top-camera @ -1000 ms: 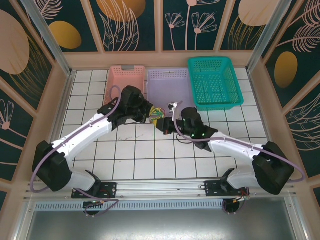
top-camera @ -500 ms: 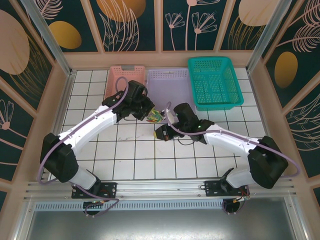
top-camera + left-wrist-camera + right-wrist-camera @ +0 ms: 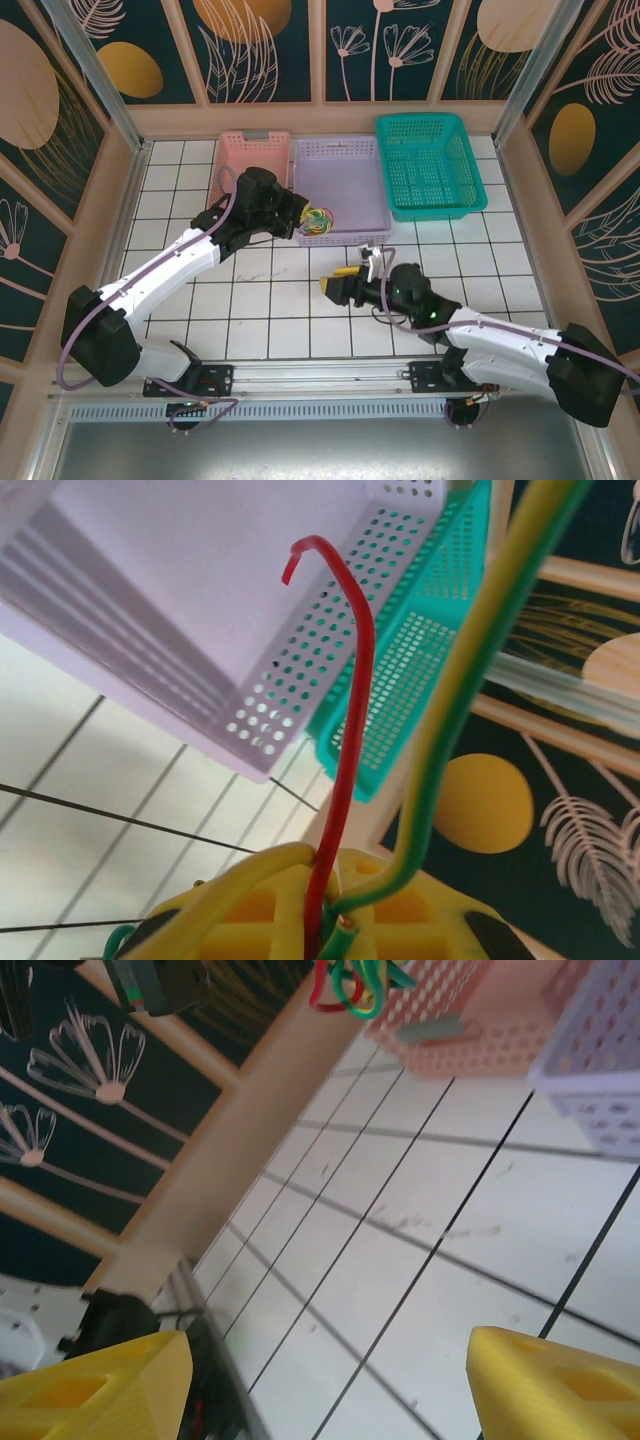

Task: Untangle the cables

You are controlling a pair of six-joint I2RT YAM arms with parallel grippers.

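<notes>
A small knot of cables, with yellow, green and red strands, hangs at the front left corner of the lilac basket. My left gripper is shut on it. In the left wrist view a red cable and a yellow-green cable rise from between the yellow fingers of the left gripper. My right gripper is lower, over the tiles and apart from the knot. It is open and nothing lies between its fingers. From the right wrist the cables show high up, ahead of the right gripper.
Three baskets line the back of the tiled floor: pink, lilac, and teal. The pink basket and a corner of the lilac basket lie ahead of the right wrist. A wooden wall runs along the left.
My right gripper has opened and drawn back from the knot toward the near side. My left gripper has kept its grip and carried the knot slightly toward the lilac basket.
</notes>
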